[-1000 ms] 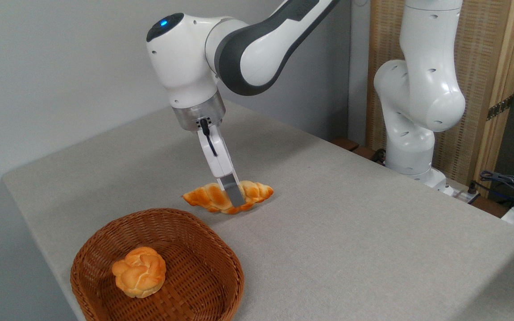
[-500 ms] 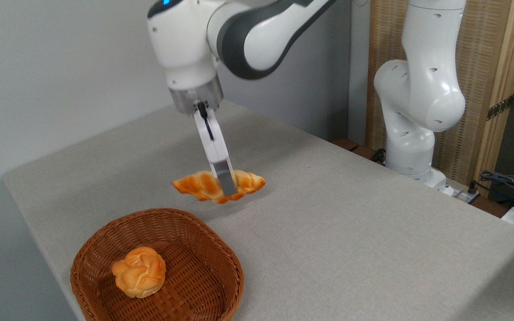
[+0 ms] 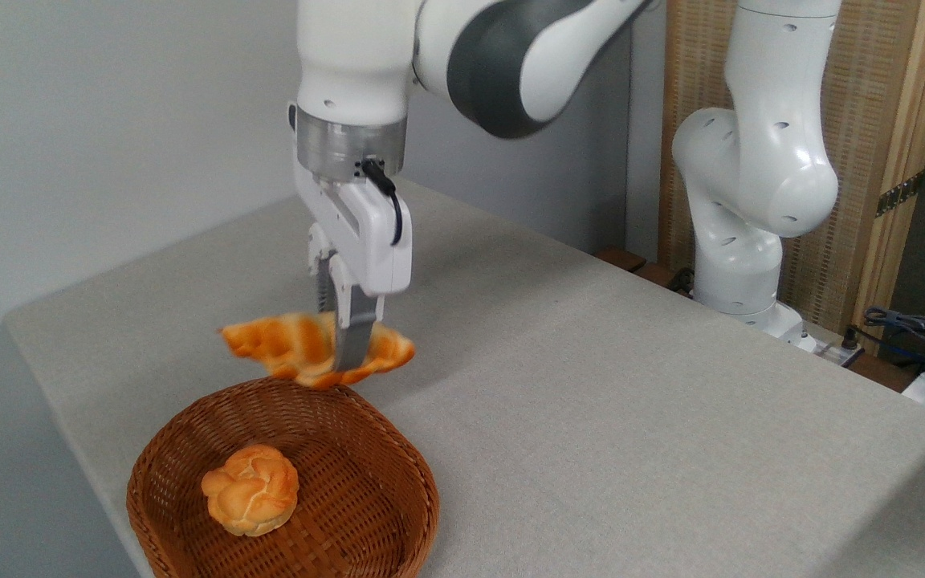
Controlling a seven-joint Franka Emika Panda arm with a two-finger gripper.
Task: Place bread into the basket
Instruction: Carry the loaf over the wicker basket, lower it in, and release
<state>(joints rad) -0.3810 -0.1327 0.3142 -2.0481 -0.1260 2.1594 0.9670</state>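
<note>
The grey cloth-covered worktop (image 3: pixel 607 385) carries everything here, and the white and grey Panda arm (image 3: pixel 511 56) reaches in from the upper right so that its wrist points nearly straight down over the worktop's near left part. Below it sits the reddish-brown wicker basket (image 3: pixel 382 449), shallow and flared, open side up to receive what is dropped in; a small round knotted bun (image 3: pixel 251 490) already lies in its left half, leaving the right and far parts of the floor bare. The gripper (image 3: pixel 342 341) has its fingers (image 3: pixel 356 333) clenched across the middle of the croissant (image 3: pixel 294 349), which hangs roughly level in the air, clear of the worktop, just above the basket's far rim. Gripping at the middle likely keeps the long croissant balanced for lowering. No brand, label or writing can be read anywhere.
</note>
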